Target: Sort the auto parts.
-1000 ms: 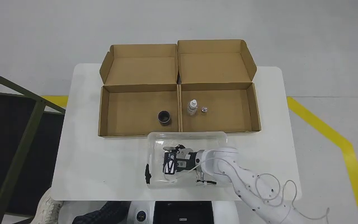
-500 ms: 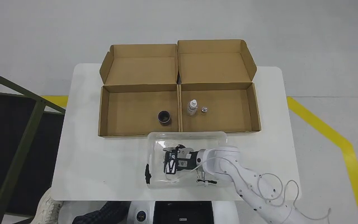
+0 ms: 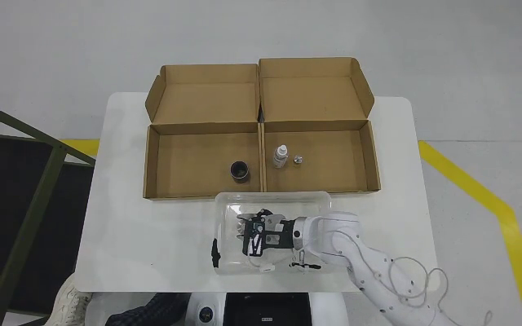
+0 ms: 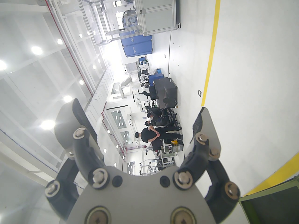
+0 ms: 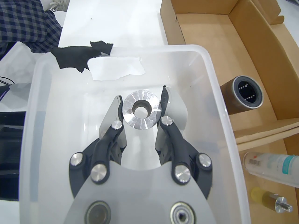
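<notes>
In the left half of the clear bin (image 5: pixel 210 71), right gripper (image 5: pixel 141 107) is clenched on the metal ring (image 5: pixel 151 117) and has risen slightly, so pick looks made; next stop a cardboard box (image 5: pixel 210 31).

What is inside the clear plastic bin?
A metal ring, held by the right gripper. The gripper's body covers the bin floor nearest it, so anything there is hidden.

Silver holed disc (image 5: pixel 141 112) inside clear bin (image 5: pixel 151 48)
</notes>
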Controlling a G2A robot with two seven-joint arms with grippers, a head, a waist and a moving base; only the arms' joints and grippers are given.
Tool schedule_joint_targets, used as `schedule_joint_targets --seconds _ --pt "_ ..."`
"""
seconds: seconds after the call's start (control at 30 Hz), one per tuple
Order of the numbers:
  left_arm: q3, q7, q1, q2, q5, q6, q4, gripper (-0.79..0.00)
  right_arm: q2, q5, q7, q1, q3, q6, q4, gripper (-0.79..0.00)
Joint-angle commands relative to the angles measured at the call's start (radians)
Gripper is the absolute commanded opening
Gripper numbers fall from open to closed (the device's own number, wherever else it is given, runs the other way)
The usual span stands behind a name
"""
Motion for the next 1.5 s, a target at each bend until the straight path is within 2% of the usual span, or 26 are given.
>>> schedule_joint_targets --seconds 0.0,0.67,1.47 --pt "0.000 0.000 0.000 0.000 0.000 0.000 0.000 0.000 0.004 0.011 -0.008 -0.012 0.016 0.008 -0.024 -0.785" --pt "0.000 0.000 0.000 0.000 0.000 0.000 0.000 0.000 0.039 0.157 -0.123 -0.105 0.211 0.030 -0.210 -0.785" --pt "0.000 0.000 0.000 0.000 0.000 0.000 0.000 0.000 0.056 0.347 -0.257 -0.141 0.386 0.066 -0.244 -0.785"
